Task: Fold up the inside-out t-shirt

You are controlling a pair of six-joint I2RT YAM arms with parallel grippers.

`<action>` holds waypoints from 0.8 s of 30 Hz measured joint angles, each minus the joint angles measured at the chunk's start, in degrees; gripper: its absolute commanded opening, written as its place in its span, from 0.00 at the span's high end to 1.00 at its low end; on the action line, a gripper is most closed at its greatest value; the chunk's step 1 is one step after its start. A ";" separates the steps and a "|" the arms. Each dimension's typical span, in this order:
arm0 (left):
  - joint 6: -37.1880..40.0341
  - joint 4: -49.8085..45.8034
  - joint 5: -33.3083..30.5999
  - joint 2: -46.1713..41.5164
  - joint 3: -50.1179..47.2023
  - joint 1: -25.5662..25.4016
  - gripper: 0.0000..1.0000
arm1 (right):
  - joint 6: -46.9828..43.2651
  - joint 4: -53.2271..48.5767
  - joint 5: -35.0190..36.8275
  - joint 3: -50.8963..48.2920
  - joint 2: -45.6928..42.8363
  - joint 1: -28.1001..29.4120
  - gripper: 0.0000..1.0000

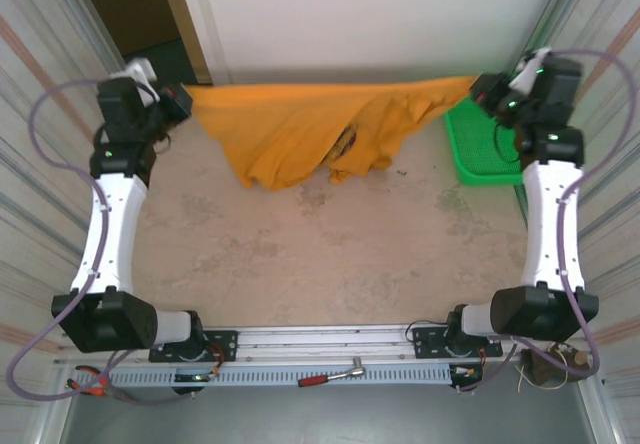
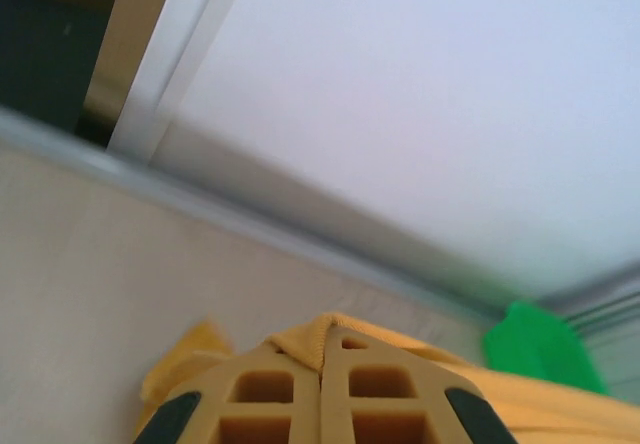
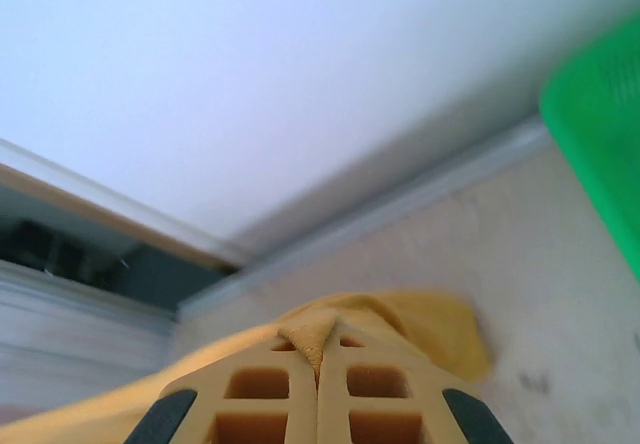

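The inside-out t-shirt [image 1: 300, 124] is orange-yellow and hangs stretched across the far side of the table, sagging in the middle with a dark print showing in a fold. My left gripper [image 1: 185, 104] holds its left corner, and my right gripper [image 1: 478, 91] holds its right corner. In the left wrist view the gripper [image 2: 322, 359] is shut, with a ribbed hem of the t-shirt [image 2: 310, 344] pinched between the fingers. In the right wrist view the gripper [image 3: 320, 356] is likewise shut on a tuft of the t-shirt [image 3: 312, 338].
A green plastic basket [image 1: 485, 149] sits at the far right, just below my right gripper. A white wall runs along the table's far edge, with corrugated walls at both sides. A red-handled tool [image 1: 330, 375] lies on the rail between the arm bases.
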 measured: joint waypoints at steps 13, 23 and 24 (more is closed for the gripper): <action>-8.98 0.22 3.85 0.50 19.85 1.53 1.00 | 17.90 10.16 -17.94 10.12 -1.33 -12.00 1.00; -12.44 1.16 5.22 -1.90 26.86 2.56 1.00 | 22.21 15.54 -18.88 15.02 -5.99 -11.37 1.00; -12.59 1.60 5.49 -2.14 25.77 2.60 1.00 | 21.70 15.82 -18.71 12.72 -6.91 -10.16 1.00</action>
